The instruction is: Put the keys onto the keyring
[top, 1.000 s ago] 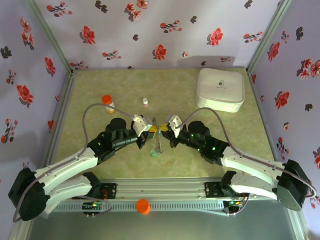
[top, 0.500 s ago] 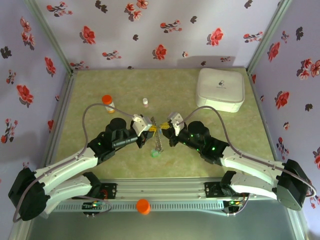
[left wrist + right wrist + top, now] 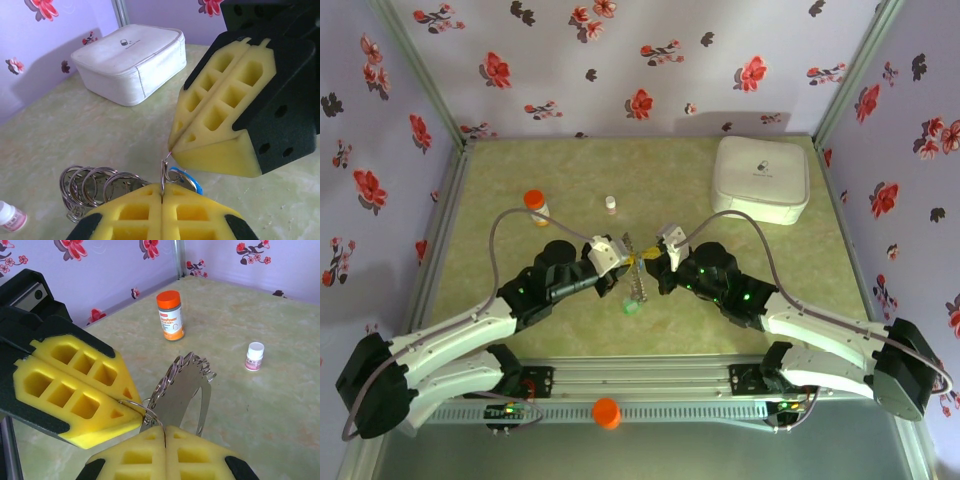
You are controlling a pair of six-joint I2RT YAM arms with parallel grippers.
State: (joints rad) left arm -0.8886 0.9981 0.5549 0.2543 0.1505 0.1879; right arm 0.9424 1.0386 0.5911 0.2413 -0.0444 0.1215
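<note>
Top cam: left gripper [image 3: 623,263] and right gripper [image 3: 651,262] meet mid-table, both clamped tight on one small wire ring [image 3: 164,172]. The keyring [image 3: 192,365], a thin grey loop strung with coils, trails to 6 o'clock by the green key [image 3: 630,308]. Left wrist cam adds a blue key [image 3: 196,186]. Right wrist cam gets the orange-capped bottle [image 3: 170,315], label partly readable.

The keyring [image 3: 638,284] sits between left gripper [image 3: 626,262] and right gripper [image 3: 650,259].

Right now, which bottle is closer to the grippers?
The small white-capped bottle, just behind where they meet; the bigger orange-capped bottle stands farther off to the left.
</note>
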